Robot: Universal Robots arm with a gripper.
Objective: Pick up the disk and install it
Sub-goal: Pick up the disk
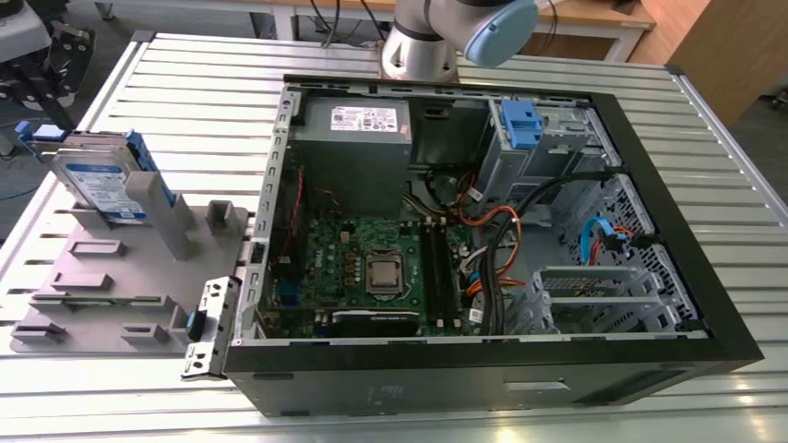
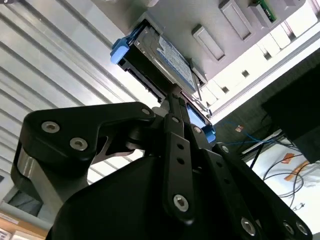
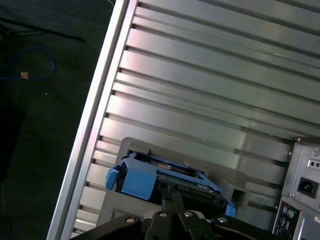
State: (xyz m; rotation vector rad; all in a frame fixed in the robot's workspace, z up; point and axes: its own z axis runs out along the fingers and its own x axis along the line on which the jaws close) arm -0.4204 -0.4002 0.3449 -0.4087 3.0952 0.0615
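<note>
Silver rectangular disk (blue plastic frame) stands upright beneath black end effector.

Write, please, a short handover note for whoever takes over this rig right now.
Pincer: right at the edge of the disk; I cannot tell whether it has a grip.
Disk: standing on edge in the grey fixture on the slatted table, at the exterior view's left, outside the open computer case.
Done: the pincer is positioned at the disk.
Left: the disk is not yet lifted out of the fixture and not yet installed in the case.
</note>
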